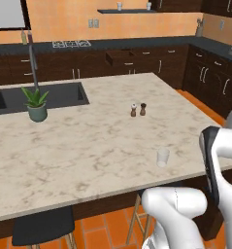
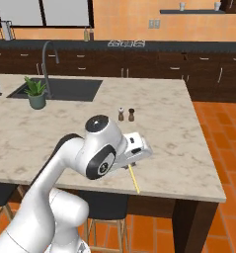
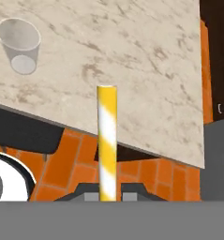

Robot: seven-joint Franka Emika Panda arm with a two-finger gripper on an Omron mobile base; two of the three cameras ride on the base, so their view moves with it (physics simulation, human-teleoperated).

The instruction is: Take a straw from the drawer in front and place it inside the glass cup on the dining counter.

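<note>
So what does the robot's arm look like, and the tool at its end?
The arm is glossy white, made of fat rounded tube sections with smooth bulging elbows. Dark grey discs and bands mark its joints. The hand is a boxy white block, and the tool ends in two small dark fingertips. No cables or writing show.

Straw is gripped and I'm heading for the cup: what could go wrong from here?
1. The straw is pinched only at its base by the fingers, so it may pivot or slip on the way.
2. The cup sits off to the side, not under the straw; a poor line-up could miss its rim.
3. The cup looks light, near the counter edge; a nudge might tip it.
</note>
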